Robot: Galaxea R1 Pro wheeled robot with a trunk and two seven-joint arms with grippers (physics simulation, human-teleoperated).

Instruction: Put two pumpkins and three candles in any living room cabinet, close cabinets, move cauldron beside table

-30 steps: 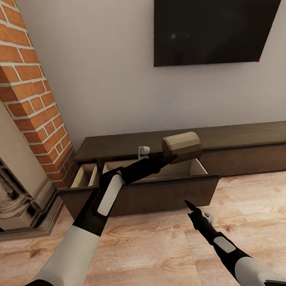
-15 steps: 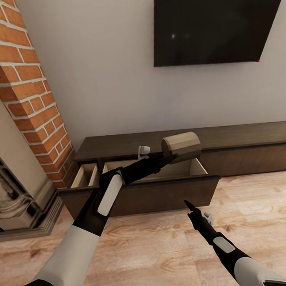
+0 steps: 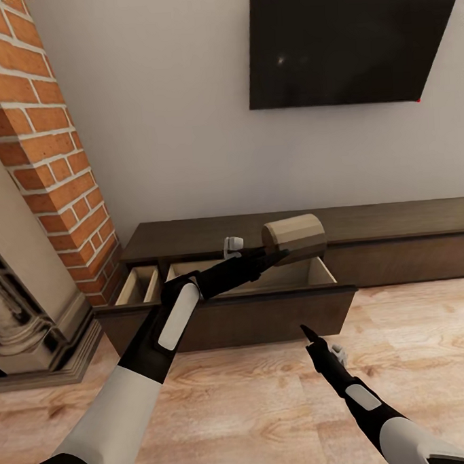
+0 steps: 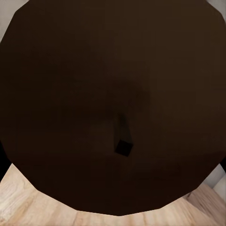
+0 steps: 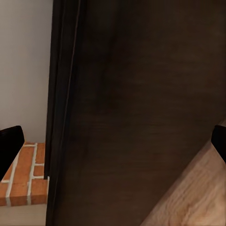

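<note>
A tan candle (image 3: 295,238) hangs tilted on its side above the right end of the cabinet's (image 3: 401,220) open wide drawer (image 3: 263,313). My left gripper (image 3: 281,255) is shut on it from the left. In the left wrist view the candle's dark end face (image 4: 113,84) is very close, with its small wick (image 4: 123,145) at the middle. Lower down, over the floor in front of the drawer, my right gripper (image 3: 307,333) points at the drawer front. In the right wrist view the gripper (image 5: 113,141) stands open, its fingertips (image 5: 9,143) wide apart before the dark cabinet front (image 5: 136,94).
A narrower drawer (image 3: 138,284) also stands open at the cabinet's left end, beside the brick fireplace column (image 3: 43,133). A black TV (image 3: 344,39) hangs on the wall above. Pale wood floor (image 3: 414,331) spreads to the right.
</note>
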